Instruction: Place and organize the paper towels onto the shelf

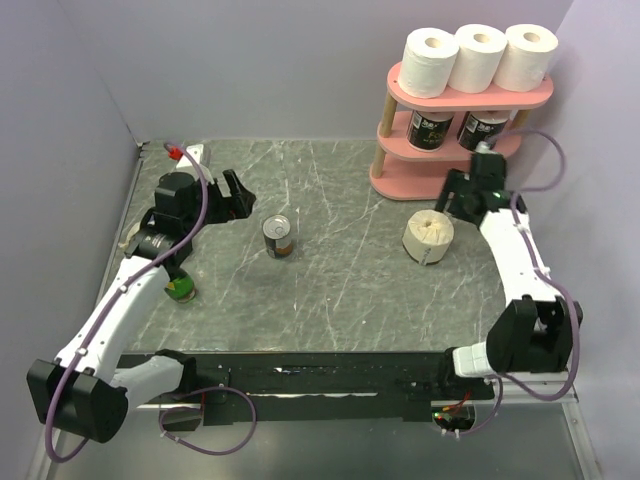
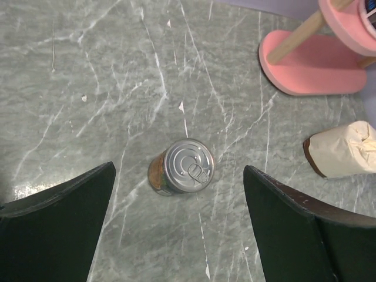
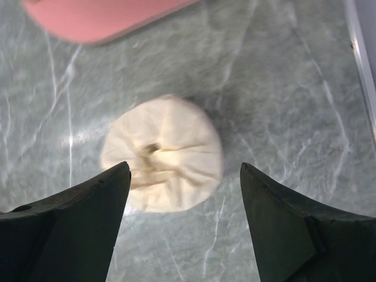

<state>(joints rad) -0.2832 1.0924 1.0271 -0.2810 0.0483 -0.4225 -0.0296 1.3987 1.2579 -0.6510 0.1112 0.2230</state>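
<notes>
The pink shelf point(image 1: 398, 178) stands at the back right, with three white paper towels point(image 1: 478, 57) in a row on its top board. Two black printed cans point(image 1: 432, 130) sit on its middle board. One cream roll point(image 1: 428, 237) stands on the table in front of the shelf. My right gripper point(image 1: 462, 195) hangs over it, open. In the right wrist view the cream roll point(image 3: 167, 153) lies just beyond the fingertips of that gripper point(image 3: 185, 170), not gripped. My left gripper point(image 1: 235, 195) is open at the left, holding nothing.
A small metal can point(image 1: 278, 237) stands mid-table, seen ahead of the left gripper point(image 2: 179, 169) as a can point(image 2: 183, 166) with a pull-tab lid. A green-topped object point(image 1: 181, 290) sits beside the left arm. Walls close in at the left, the back and the right.
</notes>
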